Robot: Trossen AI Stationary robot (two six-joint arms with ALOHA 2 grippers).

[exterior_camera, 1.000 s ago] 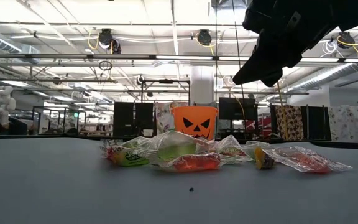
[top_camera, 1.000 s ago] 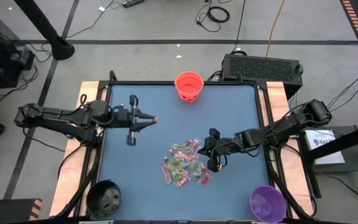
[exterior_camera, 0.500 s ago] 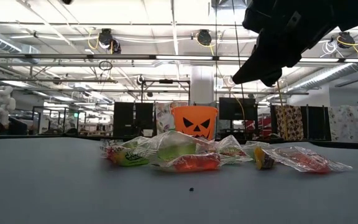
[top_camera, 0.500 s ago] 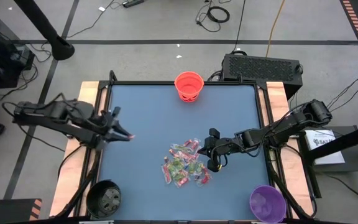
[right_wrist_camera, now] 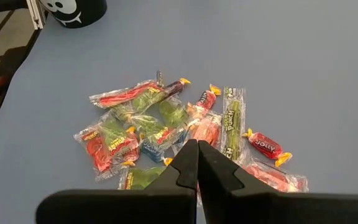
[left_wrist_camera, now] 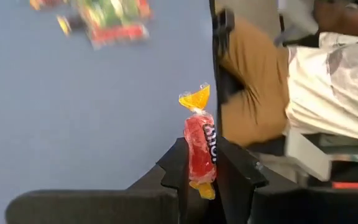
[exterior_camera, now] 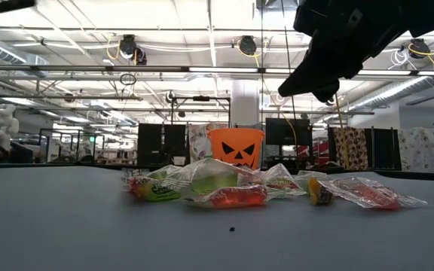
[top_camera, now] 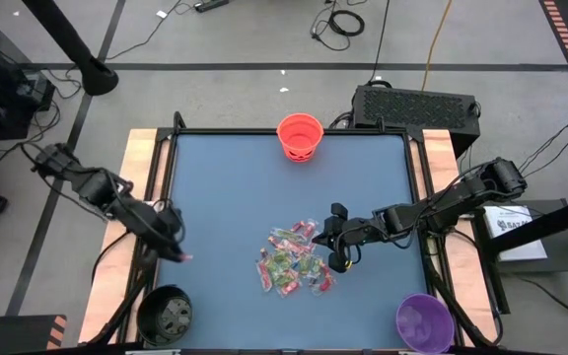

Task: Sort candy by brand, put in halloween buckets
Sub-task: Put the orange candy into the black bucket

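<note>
Candy (left_wrist_camera: pixel 199 146) feels light and crinkly, so I keep the left gripper (left_wrist_camera: pixel 199 163) clamped mid-wrapper; right gripper (right_wrist_camera: pixel 197 163) hovers closed, empty.

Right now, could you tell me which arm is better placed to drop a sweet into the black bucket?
The left. Its tool already grips a red candy near the black bucket; the right tool, shut and empty, hovers by the candy pile.

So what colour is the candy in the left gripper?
Red with yellow twisted ends; left wrist view.
</note>
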